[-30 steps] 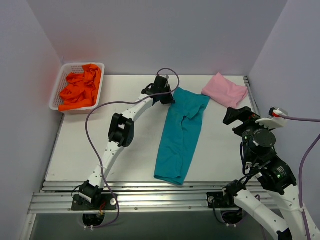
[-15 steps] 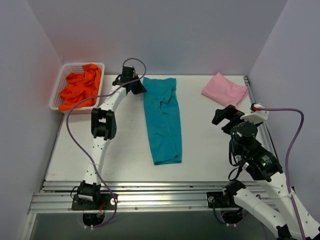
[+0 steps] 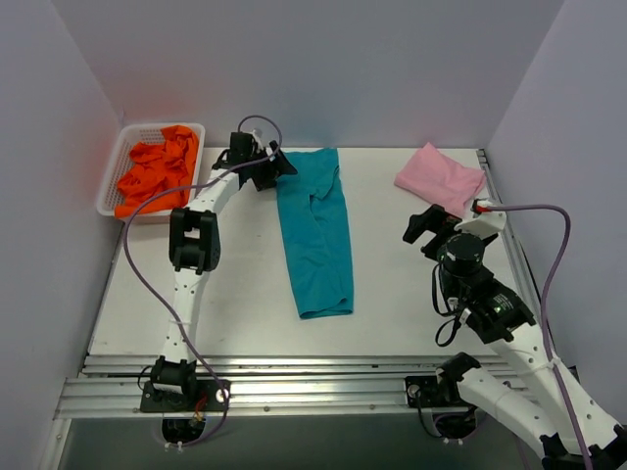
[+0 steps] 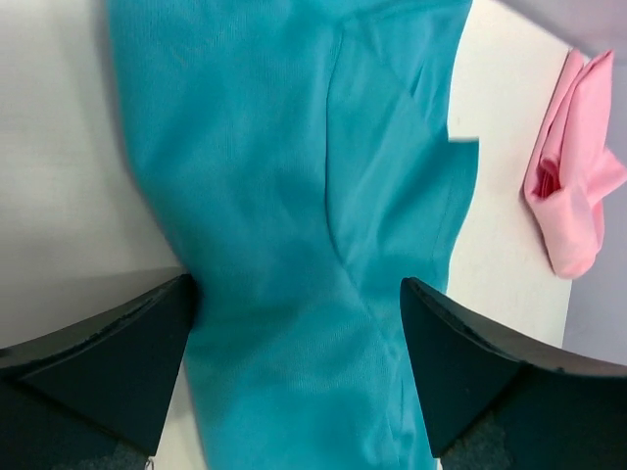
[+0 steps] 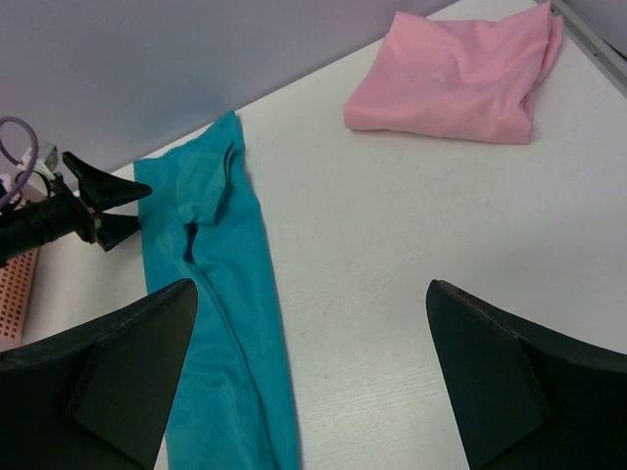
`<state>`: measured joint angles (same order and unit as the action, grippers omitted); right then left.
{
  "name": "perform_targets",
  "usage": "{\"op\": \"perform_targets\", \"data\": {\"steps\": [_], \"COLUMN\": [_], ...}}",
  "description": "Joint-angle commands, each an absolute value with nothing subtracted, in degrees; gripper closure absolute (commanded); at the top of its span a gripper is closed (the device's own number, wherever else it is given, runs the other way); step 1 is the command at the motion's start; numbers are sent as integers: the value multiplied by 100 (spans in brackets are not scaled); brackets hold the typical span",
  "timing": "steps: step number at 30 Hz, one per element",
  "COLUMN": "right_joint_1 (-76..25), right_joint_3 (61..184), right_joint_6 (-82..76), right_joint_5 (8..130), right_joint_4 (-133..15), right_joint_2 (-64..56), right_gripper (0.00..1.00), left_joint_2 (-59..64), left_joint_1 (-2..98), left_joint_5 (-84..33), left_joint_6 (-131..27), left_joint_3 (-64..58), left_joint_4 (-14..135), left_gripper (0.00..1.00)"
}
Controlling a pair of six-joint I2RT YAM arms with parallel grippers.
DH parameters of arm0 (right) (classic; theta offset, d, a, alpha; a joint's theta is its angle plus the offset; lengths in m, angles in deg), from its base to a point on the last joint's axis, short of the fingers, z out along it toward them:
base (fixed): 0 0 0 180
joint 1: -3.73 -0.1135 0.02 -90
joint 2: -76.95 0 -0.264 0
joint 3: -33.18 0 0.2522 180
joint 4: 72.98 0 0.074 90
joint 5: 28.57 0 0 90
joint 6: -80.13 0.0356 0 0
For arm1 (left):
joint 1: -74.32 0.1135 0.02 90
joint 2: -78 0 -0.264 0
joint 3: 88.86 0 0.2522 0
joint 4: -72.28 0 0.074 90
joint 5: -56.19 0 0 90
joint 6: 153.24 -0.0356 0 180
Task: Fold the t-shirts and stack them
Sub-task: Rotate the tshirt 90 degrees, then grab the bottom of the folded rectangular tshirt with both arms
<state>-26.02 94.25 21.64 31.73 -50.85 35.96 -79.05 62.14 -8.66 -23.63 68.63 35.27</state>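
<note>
Far-left corner | basket (image 3: 134, 131) holds orange t-shirts (image 3: 157, 174) | left tool (image 3: 279, 166) agape by teal t-shirt (image 3: 313, 235) | right tool (image 3: 419, 228) agape, empty

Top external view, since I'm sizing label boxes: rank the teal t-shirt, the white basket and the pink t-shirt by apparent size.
1. teal t-shirt and white basket: nearly alike in area, too close to rank; the shirt is longer and narrower.
2. pink t-shirt: clearly smallest, lying folded.

I count one teal t-shirt (image 3: 315, 235), one pink t-shirt (image 3: 441, 176), one white basket (image 3: 110, 182), orange t-shirts (image 3: 157, 176) heaped, number indeterminate.
</note>
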Motion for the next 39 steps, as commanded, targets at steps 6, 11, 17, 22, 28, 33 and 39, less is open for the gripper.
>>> {"op": "perform_targets", "data": {"steps": [6, 11, 17, 22, 28, 33, 39], "right_joint_1": [-2834, -3185, -3476, -3739, -4038, -4135, -4188], "right_joint_3": [8614, 8289, 7955, 7621, 7489, 7550, 7594], "right_joint_6": [2485, 2713, 3143, 3443, 3654, 3689, 3698], "right_joint_5": [3198, 3102, 3154, 3172, 3014, 2856, 2777], "right_joint_4": [-5614, -5755, -5737, -5737, -5746, -5676, -5798], "right_joint_2": [3345, 3196, 3002, 3020, 3002, 2888, 2589], "right_gripper": [1, 1, 3, 4, 4, 4, 4], "left_joint_2": [-3202, -1746, -1077, -744, -479, -242, -215], "left_joint_1": [5721, 5087, 3962, 3083, 2484, 2353, 1896], "left_joint_5": [-3087, -4548, -5385, -5648, -5535, -5263, -5069], "left_joint_6": [-3483, -3390, -1976, -1025, -603, -366, -40], "left_joint_3": [2575, 1001, -1319, -2480, -3326, -3738, -4134], "left_joint_4": [5316, 4746, 4524, 4725, 5008, 5297, 5754], "left_gripper": [6, 6, 4, 1, 0, 0, 0]}}
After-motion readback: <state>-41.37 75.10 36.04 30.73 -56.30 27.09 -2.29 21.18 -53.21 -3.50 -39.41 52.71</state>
